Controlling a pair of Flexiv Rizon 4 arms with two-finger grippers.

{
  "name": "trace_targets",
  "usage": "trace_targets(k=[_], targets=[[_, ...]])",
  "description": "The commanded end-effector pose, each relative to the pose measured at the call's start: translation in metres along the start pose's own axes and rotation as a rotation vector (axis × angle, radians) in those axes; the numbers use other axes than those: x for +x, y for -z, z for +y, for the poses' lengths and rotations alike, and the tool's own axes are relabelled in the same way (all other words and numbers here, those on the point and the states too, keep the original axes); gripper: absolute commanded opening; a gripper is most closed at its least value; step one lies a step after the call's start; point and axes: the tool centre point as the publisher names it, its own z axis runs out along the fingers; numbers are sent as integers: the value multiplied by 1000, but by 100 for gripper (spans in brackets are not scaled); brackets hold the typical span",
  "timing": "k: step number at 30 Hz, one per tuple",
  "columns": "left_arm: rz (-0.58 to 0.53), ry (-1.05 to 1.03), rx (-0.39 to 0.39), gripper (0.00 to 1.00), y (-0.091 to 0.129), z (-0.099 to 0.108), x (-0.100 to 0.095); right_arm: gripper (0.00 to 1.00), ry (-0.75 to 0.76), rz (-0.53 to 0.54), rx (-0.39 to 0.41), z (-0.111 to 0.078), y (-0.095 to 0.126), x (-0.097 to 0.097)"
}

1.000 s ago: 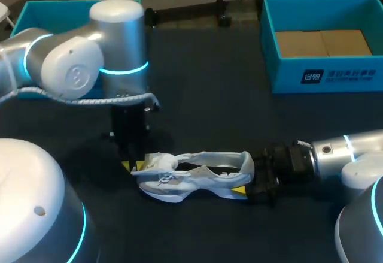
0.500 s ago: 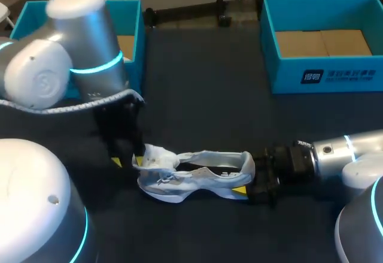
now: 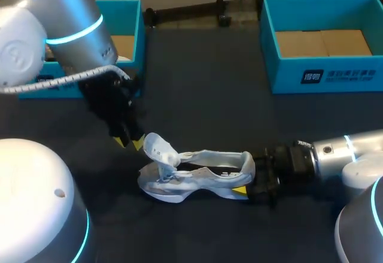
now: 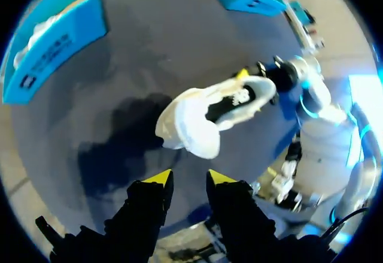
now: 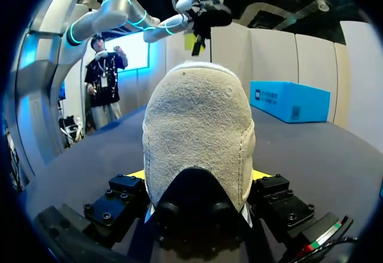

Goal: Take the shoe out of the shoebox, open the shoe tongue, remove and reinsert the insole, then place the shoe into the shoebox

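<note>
Shoe (image 3: 197, 176): pale grey trainer, low on the dark counter (image 3: 209, 95) in front of you, toe towards your left arm.

- Right hand (image 3: 246, 179): clenched on the shoe's heel, one yellow tip at either side of it. This is the only hold on the shoe.
- Left hand (image 4: 188, 179): released, fingers a little apart with nothing between them. It hangs just beyond the toe, apart from the shoe.
- Tongue (image 3: 160, 149): turned up and out at the toe end, nearest the left hand, and unsupported.
- Insole: the shoe's mouth shows dark, and that is the dark insole, still inside.
- Shoeboxes: one teal shoebox (image 3: 323, 77) at the far right, well apart from the shoe. A second teal box (image 3: 134, 41) stands at the far left, close behind your left arm.

Hazards, as judged:
- The tongue has no hold on it and may flop back over the mouth, blocking your reach for the insole.
- A pull on the insole works against a heel-only grip, so the shoe may twist or slide out of the right hand.
- A wide swing of the left arm may knock the near box.
</note>
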Motion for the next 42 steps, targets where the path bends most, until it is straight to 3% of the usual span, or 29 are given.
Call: trace_targets(k=[1, 3, 6, 9, 23, 27, 34, 36, 42], targets=[[-57, -282, -80, 11, 27, -5, 15, 0, -1, -2, 2, 0, 1, 1], [-81, -360, -86, 0, 32, -5, 22, 0, -1, -2, 2, 0, 1, 1], [-123, -461, -101, 0, 36, -3, 33, 0, -1, -2, 2, 0, 1, 1], [-175, -526, -182, 0, 35, -4, 45, 0, -1, -2, 2, 0, 1, 1], [-175, -526, -182, 0, 35, -4, 45, 0, -1, -2, 2, 0, 1, 1], [-218, -622, -129, 0, 29, -15, 53, 0, -1, -2, 2, 0, 1, 1], [-159, -839, -72, 0, 13, -32, 73, 0, -1, -2, 2, 0, 1, 1], [-124, -990, -124, 0, 6, -37, 79, 0, -1, -2, 2, 0, 1, 1], [-135, -996, -131, 0, 6, -38, 79, 0, -1, -2, 2, 0, 1, 1]])
